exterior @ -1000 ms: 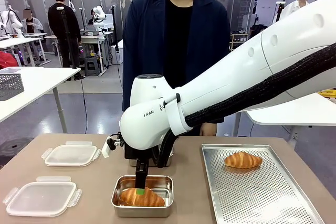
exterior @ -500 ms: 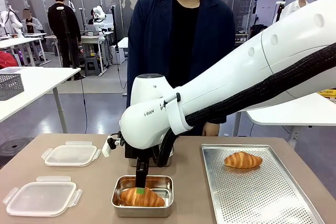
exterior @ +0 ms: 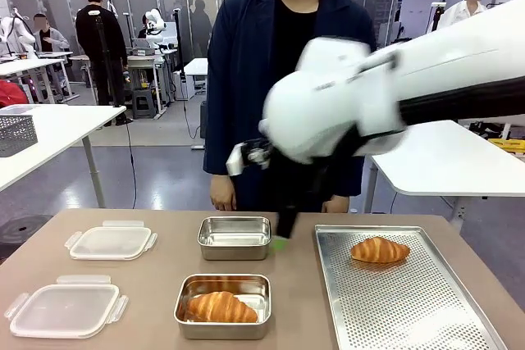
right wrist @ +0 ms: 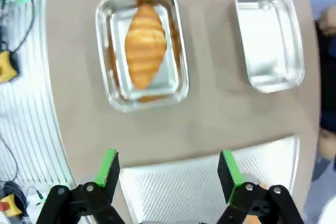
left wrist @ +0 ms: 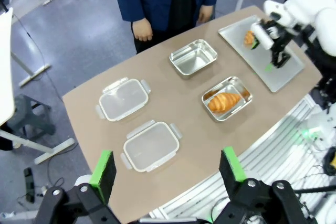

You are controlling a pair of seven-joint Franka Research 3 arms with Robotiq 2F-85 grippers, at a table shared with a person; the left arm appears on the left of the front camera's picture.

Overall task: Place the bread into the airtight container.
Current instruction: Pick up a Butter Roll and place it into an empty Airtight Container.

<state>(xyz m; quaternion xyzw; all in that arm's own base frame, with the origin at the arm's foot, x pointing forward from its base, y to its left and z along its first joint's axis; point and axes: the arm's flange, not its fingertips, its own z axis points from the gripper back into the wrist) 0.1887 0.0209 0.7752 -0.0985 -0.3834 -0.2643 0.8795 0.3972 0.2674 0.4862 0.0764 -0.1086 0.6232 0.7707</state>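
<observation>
Already one croissant lay in the near steel container on the worktop; a second croissant sat on the perforated tray; the right fingers hung spread and empty between the empty far container and the tray; the left fingers stood released high above the worktop, grasping nothing.

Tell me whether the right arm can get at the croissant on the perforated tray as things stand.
Probably yes. The right gripper hangs open by the tray's edge, its fingers empty. The croissant lies alone on the tray's far part, with nothing over or around it.
</observation>
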